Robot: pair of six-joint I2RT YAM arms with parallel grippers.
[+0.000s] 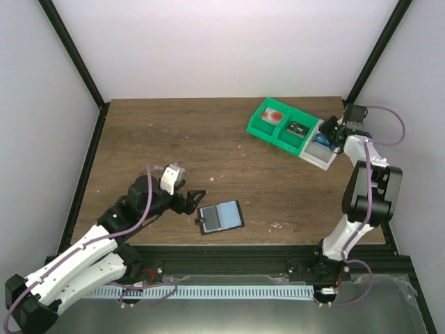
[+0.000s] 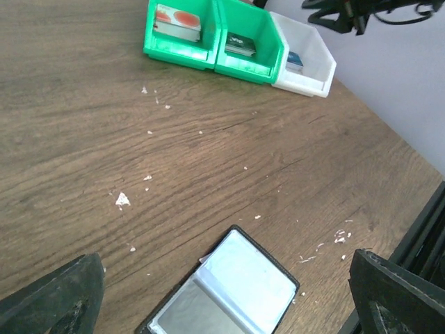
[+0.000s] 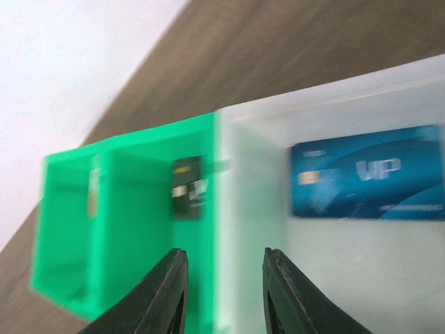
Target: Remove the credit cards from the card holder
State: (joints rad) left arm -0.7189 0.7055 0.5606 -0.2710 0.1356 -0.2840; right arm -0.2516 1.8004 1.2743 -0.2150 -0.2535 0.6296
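Left gripper point(image 1: 195, 200) sits well above the brown wooden table point(image 1: 160, 132), its fingers spread wide and empty. We find the small flat black card holder point(image 1: 221, 217), pale blue-grey on its face, lying on the wood below those fingers and well apart from the trays. Our right gripper point(image 3: 224, 296) hovers at the far right, fingers a little apart and holding nothing. It is poised over the wall where the green two-compartment plastic tray point(image 2: 182, 54) meets the white plastic tray point(image 2: 300, 85) that touches it.

We judge the bigger risk to lie there: a fingertip catching that wall could drag or tip both trays. The lesser risk is the holder, which is thin and loose on the wood, so a one-sided push would likely slide it rather than lift it.

The green tray holds a red-and-white card point(image 2: 178, 21) in its outer compartment and a dark card point(image 2: 240, 46) in the compartment next to the white tray. The white tray holds a blue card point(image 3: 368, 179). Whether the holder has any card inside, we cannot tell.
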